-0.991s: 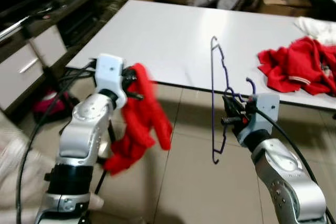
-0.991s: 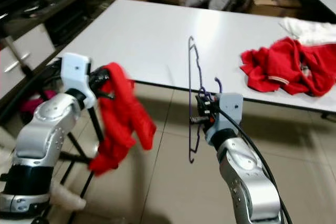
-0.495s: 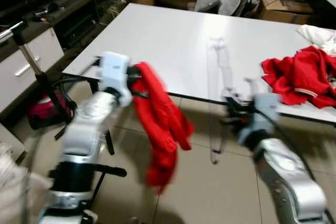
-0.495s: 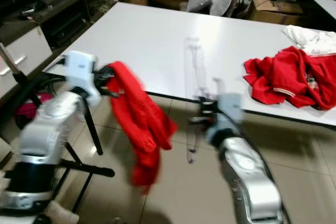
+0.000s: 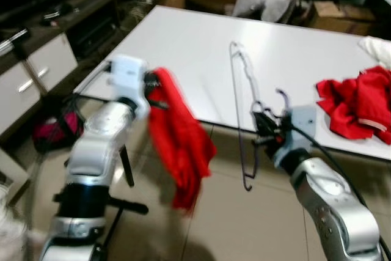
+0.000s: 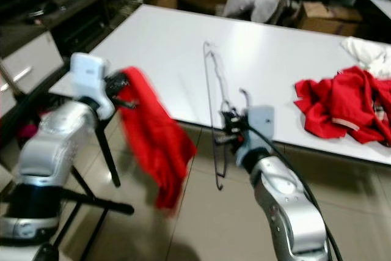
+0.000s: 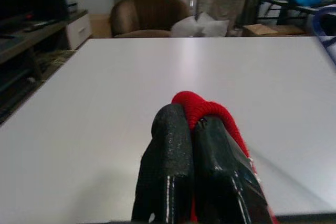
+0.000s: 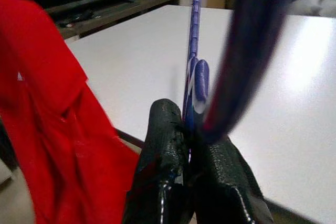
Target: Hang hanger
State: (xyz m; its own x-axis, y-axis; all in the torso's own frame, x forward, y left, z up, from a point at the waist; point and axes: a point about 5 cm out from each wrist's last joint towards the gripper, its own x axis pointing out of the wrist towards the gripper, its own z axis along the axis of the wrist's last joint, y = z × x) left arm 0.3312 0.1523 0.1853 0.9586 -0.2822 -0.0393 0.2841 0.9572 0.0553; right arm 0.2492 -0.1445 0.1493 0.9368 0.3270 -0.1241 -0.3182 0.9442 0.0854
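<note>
**Hanger and Garment Held Apart Before the Tabletop**

The right pincer was closed on the purple wire hanger, the grip taken near the neck, just under the hook. By that hold the hanger was kept upright and edge-on to the head camera, its frame rising above the pincer against the tabletop and dropping below it toward the floor. In the right wrist view the black fingers were seen pressed together around the thin purple wire, which suggests a hold chosen to stop the light frame from swinging or twisting.

The left pincer was clamped on a fold of the red garment; in the left wrist view the red cloth was seen pinched between the fingers. The garment was held up by that one edge, so that the rest hung loose toward the tiled floor, clear of the hanger and level with its middle. The two were near but apart, probably so that the cloth could be brought onto the frame.

Beyond both arms lay the white tabletop, with a crumpled heap of red clothing at its right side. A black stand stood beneath the left arm.
</note>
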